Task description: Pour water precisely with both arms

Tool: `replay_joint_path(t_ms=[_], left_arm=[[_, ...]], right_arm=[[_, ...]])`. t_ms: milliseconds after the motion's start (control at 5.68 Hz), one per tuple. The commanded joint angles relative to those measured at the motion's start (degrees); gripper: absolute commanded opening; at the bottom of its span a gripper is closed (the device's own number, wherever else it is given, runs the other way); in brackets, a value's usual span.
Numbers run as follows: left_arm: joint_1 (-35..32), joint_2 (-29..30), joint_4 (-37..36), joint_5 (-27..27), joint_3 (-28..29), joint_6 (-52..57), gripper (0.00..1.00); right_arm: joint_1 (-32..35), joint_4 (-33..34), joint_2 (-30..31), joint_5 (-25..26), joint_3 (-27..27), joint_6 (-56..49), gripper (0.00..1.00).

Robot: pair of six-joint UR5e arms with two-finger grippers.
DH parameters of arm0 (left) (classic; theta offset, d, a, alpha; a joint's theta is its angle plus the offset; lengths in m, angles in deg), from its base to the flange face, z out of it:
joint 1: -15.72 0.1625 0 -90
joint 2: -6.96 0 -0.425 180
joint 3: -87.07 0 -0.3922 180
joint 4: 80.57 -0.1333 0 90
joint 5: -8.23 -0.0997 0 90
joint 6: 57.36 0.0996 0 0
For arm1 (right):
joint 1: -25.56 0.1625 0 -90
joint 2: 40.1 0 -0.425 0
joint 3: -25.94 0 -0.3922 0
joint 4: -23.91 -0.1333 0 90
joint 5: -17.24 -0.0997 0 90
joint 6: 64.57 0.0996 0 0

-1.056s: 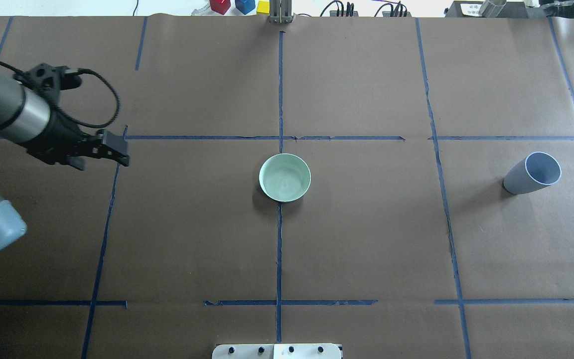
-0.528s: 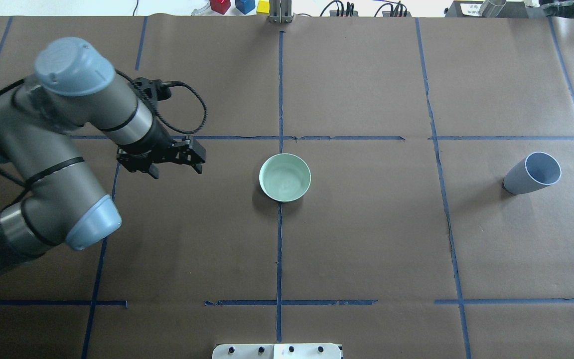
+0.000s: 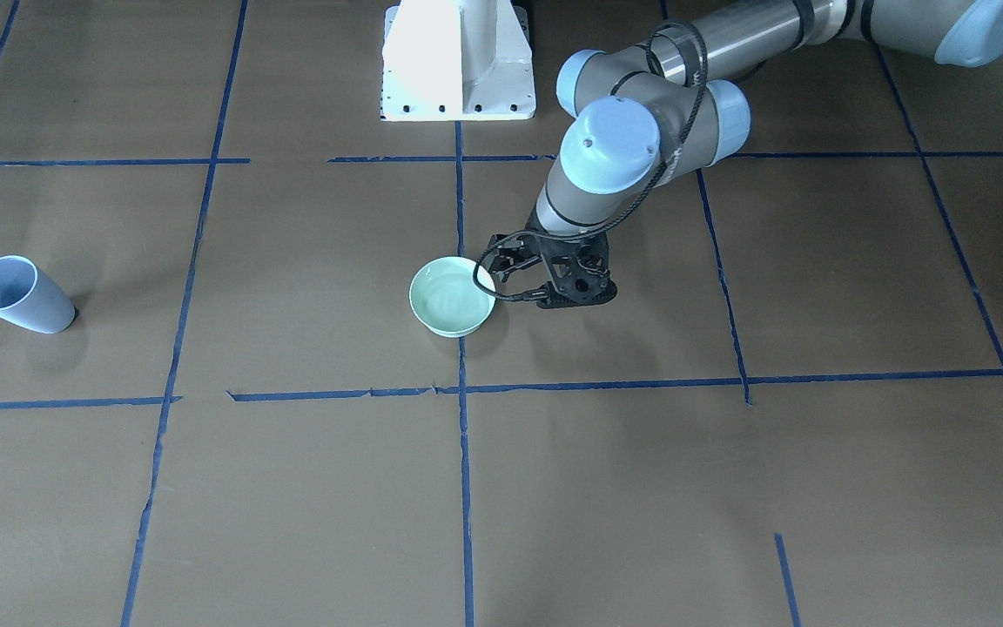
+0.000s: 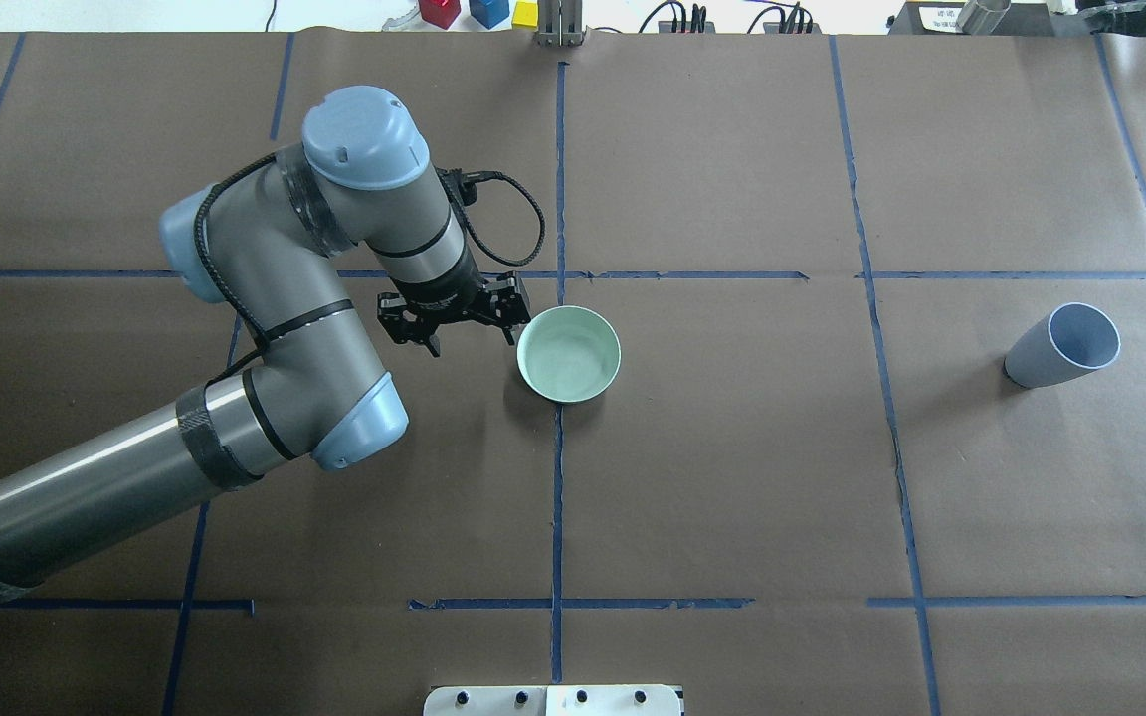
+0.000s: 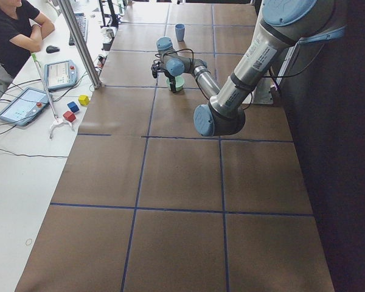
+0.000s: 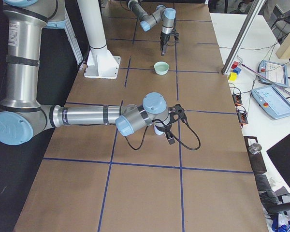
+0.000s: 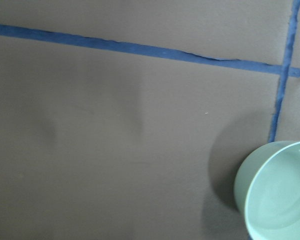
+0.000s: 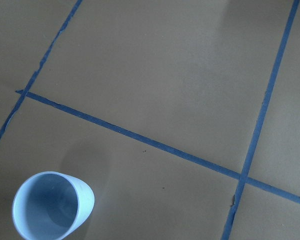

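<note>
1 spread left pincer (image 4: 471,336) over blue-taped brown paper (image 4: 732,477); right pincer (image 6: 164,131) spread too.

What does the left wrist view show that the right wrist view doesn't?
Only the left wrist view: the pale green bowl, at its lower right corner, cut off by the frame. Only the right wrist view: the light blue cup, at its lower left, its open mouth visible. Both: the brown paper crossed by blue tape lines.

Silver-grey arms (image 4: 309,343), light-blue caps (image 4: 364,134), black cables (image 4: 525,214).
</note>
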Motion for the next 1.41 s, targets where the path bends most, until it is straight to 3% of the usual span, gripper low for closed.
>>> replay_joint_path(t_ms=[0, 352, 528, 1056, 1231], left_arm=[[2.94, 1.66, 4.9, -2.74, 4.55, -3.59, 0.77], [3.83, 2.2, 6.24, -4.23, 5.63, -5.01, 0.67], [3.83, 2.28, 7.2, -4.23, 5.72, -5.01, 0.57], [3.92, 2.73, 7.73, -4.23, 6.43, -5.01, 0.03], [3.14, 2.64, 7.91, -4.23, 5.73, -4.66, 0.0]], right_arm=[[0.95, 6.31, -1.71, -0.42, 0.05, -4.23, 1.0], [3.31, 16.31, -2.77, -0.42, -0.82, -14.83, 1.0], [4.19, 17.67, -2.95, -0.42, -1.17, -17.15, 1.0], [4.99, 17.68, -2.69, -0.42, -1.52, -17.35, 1.0], [4.99, 17.68, -2.77, -0.42, -1.53, -17.35, 1.0]])
